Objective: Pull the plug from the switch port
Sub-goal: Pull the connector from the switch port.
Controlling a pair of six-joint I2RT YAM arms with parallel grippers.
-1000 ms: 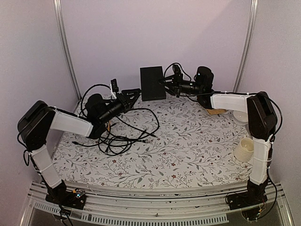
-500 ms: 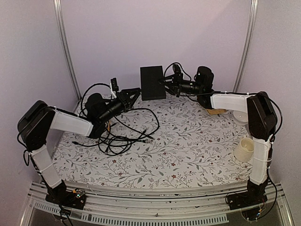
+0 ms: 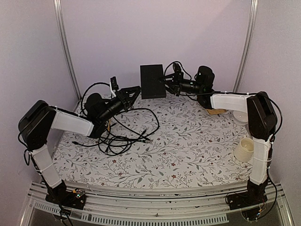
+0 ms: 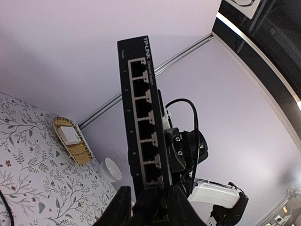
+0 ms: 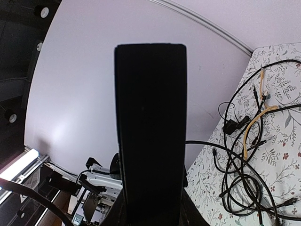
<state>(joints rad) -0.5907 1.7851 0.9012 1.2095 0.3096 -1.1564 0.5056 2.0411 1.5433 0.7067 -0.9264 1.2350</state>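
Tablecloth (image 3: 188, 141) floral, walls (image 3: 141, 33) pale lilac | switch (image 3: 152, 82) upright – right jaws clamped on it | left jaws – cannot tell

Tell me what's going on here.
The right pincer holds the black TP-Link switch upright at the back of the table. The left pincer sits at the lower end of its port row; whether it is gripping, I cannot tell. The ports in view look empty; loose cables lie on the table.
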